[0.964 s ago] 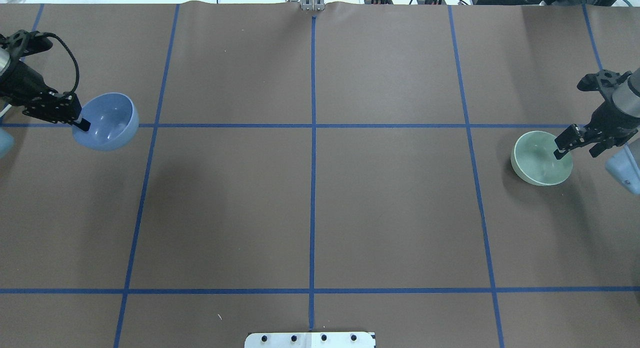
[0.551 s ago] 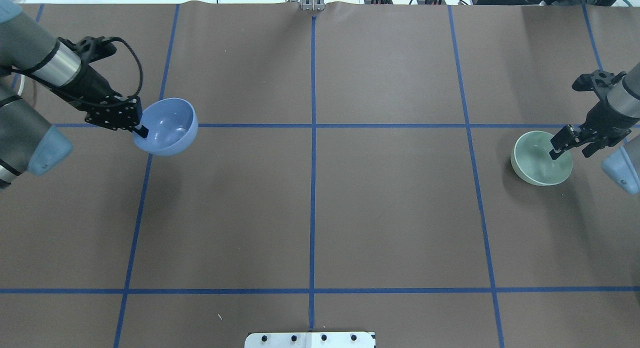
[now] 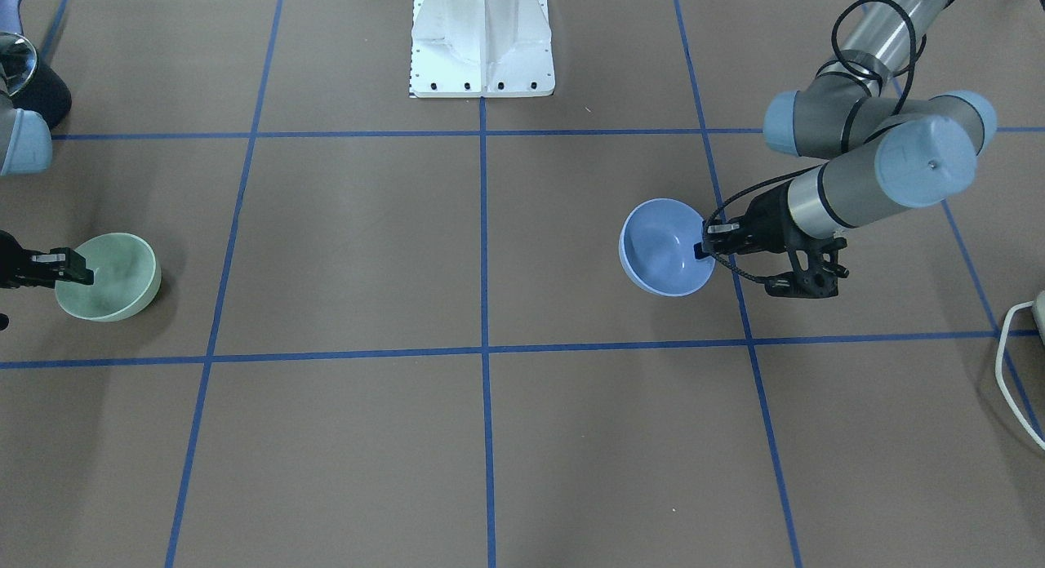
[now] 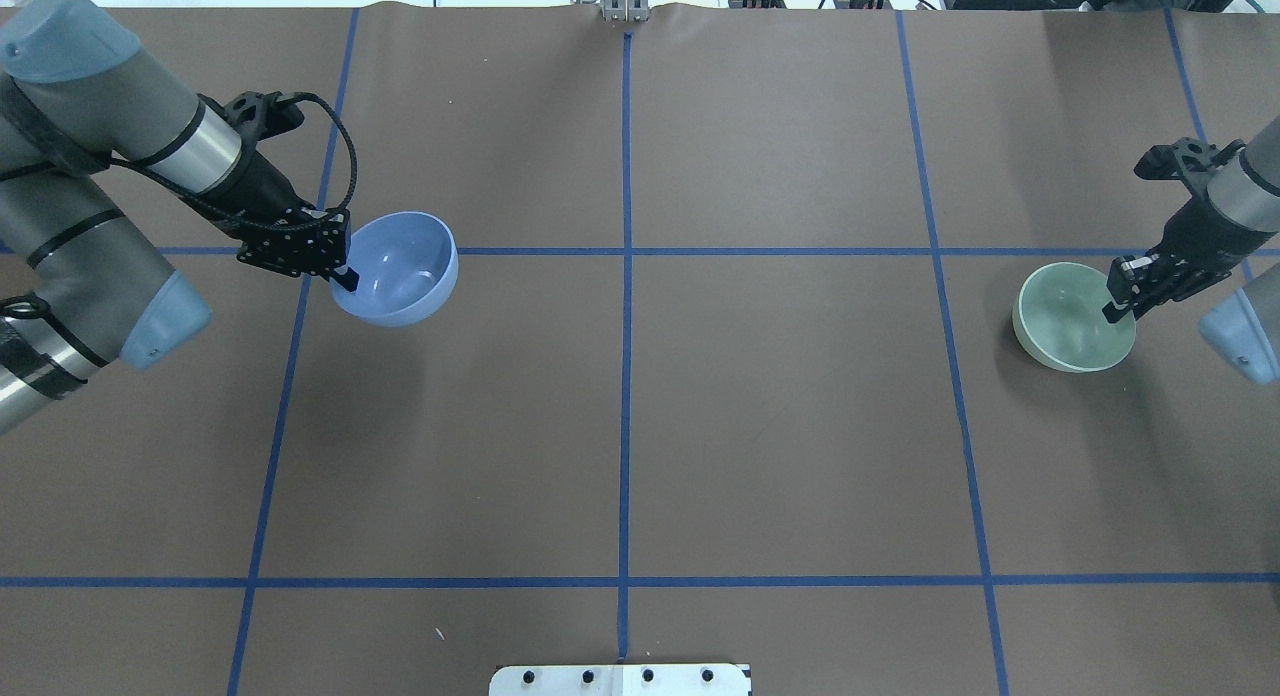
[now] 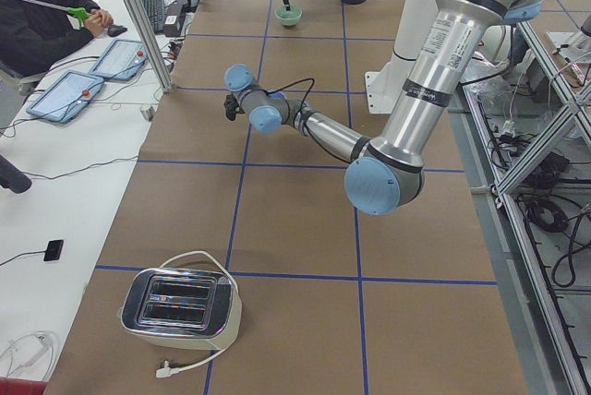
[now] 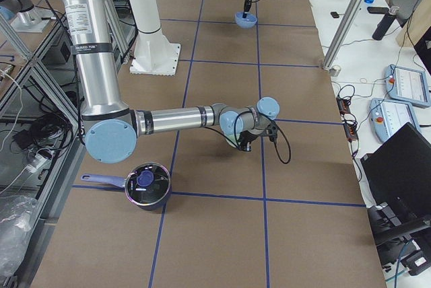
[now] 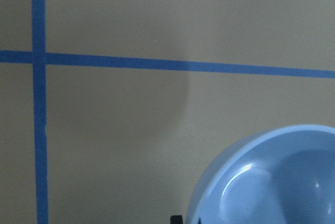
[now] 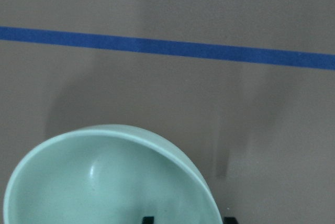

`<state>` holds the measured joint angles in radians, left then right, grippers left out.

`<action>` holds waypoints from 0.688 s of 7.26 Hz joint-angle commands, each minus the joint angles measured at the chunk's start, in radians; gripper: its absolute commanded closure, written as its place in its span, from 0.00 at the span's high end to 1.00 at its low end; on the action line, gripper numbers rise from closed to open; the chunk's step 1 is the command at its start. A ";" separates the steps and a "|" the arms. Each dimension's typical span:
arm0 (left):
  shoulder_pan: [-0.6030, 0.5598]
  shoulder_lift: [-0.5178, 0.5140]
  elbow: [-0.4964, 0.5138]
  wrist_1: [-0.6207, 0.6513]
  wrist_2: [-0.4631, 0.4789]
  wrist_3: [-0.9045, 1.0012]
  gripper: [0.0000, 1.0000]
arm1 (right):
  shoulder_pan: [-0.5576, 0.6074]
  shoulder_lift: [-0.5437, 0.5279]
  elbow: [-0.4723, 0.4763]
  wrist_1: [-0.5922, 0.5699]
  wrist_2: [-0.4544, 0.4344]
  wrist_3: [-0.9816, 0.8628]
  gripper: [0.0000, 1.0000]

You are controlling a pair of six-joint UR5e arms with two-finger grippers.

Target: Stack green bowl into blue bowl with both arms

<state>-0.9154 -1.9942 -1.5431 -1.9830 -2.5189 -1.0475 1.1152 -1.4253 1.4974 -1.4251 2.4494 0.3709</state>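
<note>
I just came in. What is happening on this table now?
Two robot arms are each at a bowl's rim. The left pincer holds the blue bowl lifted and tilted above the table, toward the centre. The right pincer is closing on the green bowl, low near the table's edge. The bowls are far apart, not stacked yet.

Silver toaster (image 5: 181, 309), dark lidded pot (image 6: 146, 186), blue-taped brown table (image 4: 780, 426)

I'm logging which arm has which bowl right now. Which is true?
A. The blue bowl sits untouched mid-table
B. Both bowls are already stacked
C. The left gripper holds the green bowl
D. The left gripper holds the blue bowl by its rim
D: the left gripper pinches the blue bowl at its rim, while the green bowl is far off at the right gripper.
</note>
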 commanded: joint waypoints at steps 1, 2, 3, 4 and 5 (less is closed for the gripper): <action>0.053 -0.038 0.009 0.000 0.041 -0.046 0.00 | 0.001 0.014 -0.003 -0.001 0.023 -0.001 0.00; 0.072 -0.067 0.014 0.000 0.052 -0.078 0.00 | 0.001 0.017 0.007 -0.001 0.029 -0.001 0.00; 0.105 -0.101 0.024 -0.002 0.087 -0.119 0.00 | 0.009 0.043 0.023 -0.017 0.095 0.008 0.00; 0.142 -0.145 0.041 -0.003 0.127 -0.165 0.00 | 0.020 0.064 0.038 -0.018 0.140 0.019 0.00; 0.179 -0.184 0.066 -0.005 0.179 -0.195 0.00 | 0.031 0.095 0.055 -0.038 0.143 0.057 0.00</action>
<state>-0.7815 -2.1289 -1.5031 -1.9862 -2.3971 -1.1987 1.1332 -1.3642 1.5321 -1.4457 2.5669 0.3937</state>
